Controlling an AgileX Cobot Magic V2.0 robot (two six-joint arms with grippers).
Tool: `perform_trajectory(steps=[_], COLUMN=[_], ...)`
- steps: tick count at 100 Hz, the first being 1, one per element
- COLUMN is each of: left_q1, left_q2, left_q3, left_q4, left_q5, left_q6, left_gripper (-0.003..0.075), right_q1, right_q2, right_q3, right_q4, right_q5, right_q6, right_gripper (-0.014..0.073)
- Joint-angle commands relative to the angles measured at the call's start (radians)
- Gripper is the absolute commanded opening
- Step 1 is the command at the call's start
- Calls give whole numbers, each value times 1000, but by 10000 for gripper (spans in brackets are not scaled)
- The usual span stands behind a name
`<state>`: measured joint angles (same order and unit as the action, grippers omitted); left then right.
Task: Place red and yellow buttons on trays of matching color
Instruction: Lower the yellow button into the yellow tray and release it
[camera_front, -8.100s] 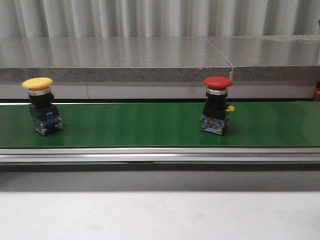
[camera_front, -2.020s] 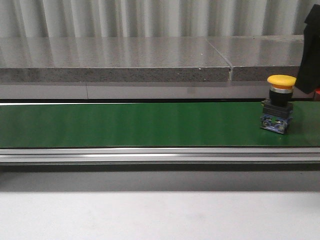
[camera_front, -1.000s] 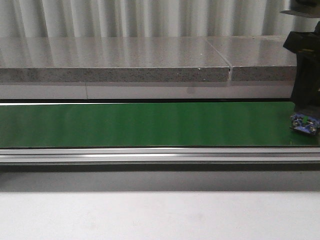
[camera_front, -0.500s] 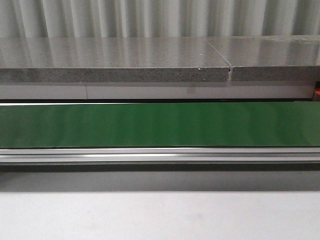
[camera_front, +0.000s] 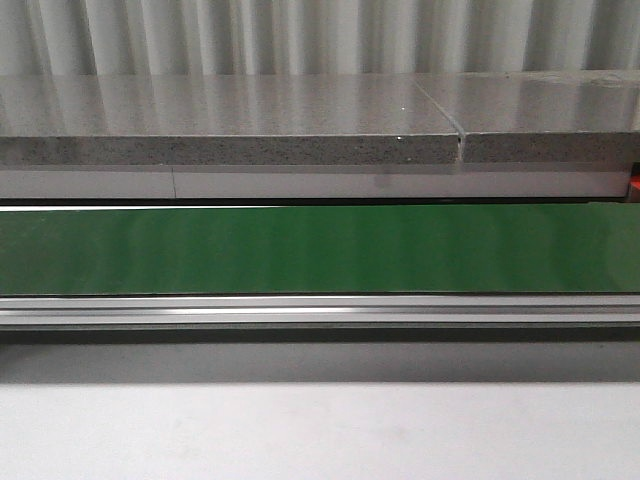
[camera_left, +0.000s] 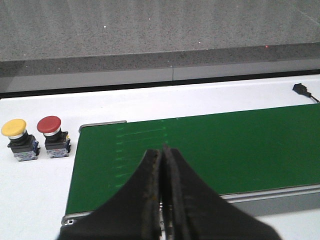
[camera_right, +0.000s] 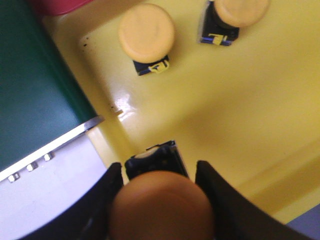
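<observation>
The right arm's fingers (camera_right: 156, 187) are clamping a yellow button (camera_right: 160, 207) above the yellow tray (camera_right: 240, 115), where two yellow buttons (camera_right: 147, 34) are already sitting. The green belt (camera_front: 320, 248) is lying bare. The left fingers (camera_left: 161, 172) are pressed together, idling over it; one yellow spare (camera_left: 15, 134) and one red button (camera_left: 50, 131) are waiting on the white tabletop (camera_left: 30, 190).

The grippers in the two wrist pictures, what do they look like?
The left gripper has two black fingers that broaden from narrow tips, with worn, scuffed inner edges. The right gripper shows as two dark, blurred fingers. No cables or markings are visible.
</observation>
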<state>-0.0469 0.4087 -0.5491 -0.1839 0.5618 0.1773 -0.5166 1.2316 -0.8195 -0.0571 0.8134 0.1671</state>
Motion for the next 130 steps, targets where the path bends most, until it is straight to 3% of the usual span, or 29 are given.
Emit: perform_trajectory(steps=[1, 93, 102, 121, 130], left_q1=[-8, -8, -8, -8, -8], left_q2=[4, 4, 4, 4, 4], left_q3=[-26, -26, -26, -26, -26], left_q4=[-19, -19, -19, -19, -19], left_q5=[-76, -76, -76, -76, -76], left_q6=[-5, -5, -5, -5, -5], left_gripper=[-20, -20, -20, -20, -20], right_q1=[-17, -17, -17, -17, -17], right_q2=[-18, 273, 282, 282, 282], right_q3=[-16, 1, 1, 1, -11], right_q4=[-14, -14, -14, -14, -14], right_q5=[-76, -211, -210, -193, -169], right_q6=[12, 28, 28, 29, 41], right_gripper=[90, 99, 178, 493, 543])
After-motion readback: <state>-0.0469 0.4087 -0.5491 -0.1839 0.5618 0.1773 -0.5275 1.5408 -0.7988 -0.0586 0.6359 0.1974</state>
